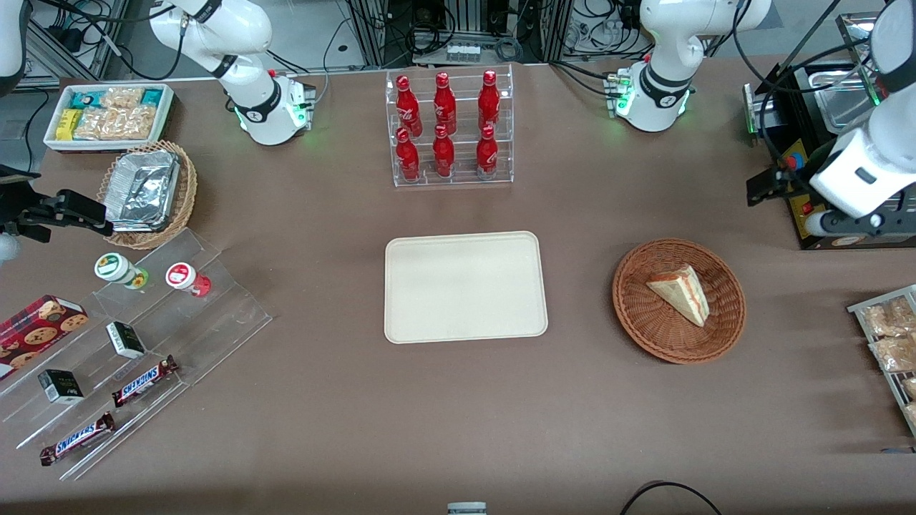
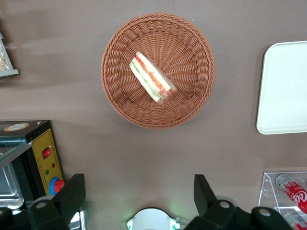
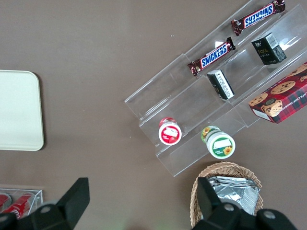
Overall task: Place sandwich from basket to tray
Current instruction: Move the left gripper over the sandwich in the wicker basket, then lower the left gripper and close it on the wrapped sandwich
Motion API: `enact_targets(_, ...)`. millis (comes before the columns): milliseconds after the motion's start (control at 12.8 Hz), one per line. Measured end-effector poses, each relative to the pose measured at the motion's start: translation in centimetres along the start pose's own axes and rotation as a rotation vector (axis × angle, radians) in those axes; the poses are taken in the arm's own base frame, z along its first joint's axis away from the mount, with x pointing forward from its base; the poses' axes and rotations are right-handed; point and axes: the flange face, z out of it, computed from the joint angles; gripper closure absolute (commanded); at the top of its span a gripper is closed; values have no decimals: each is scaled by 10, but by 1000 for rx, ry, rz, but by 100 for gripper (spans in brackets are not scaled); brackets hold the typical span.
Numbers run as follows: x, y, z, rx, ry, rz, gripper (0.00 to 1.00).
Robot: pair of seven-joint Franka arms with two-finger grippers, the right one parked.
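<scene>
The sandwich, a tan wedge with red, white and green layers, lies inside the round reddish-brown wicker basket. Beside the basket, toward the parked arm's end, is the flat cream tray, with nothing on it. My gripper hangs well above the table, farther from the front camera than the basket and apart from it. It is open, its black fingers spread wide with only bare tablecloth between them.
A black machine with a yellow panel stands close by my gripper. A clear rack of red bottles is farther back than the tray. A wire rack of pastry packets sits at the working arm's table edge.
</scene>
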Motion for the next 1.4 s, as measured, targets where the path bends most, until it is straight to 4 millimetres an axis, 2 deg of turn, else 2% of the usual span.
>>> enact_targets(156,9,-6,28,-2,5,-10,0)
enact_targets(390,21,-9,84,-5,32,-23,0)
enact_targets(624,25,-8,136,-8,70,-72,0)
enact_targets(858,23,-6,176,-16,108,-162,0)
enact_targets(1092,23,-3,198,-32,128,-318,0)
enact_targets(1404,30,0,207,-62,149,-582,0)
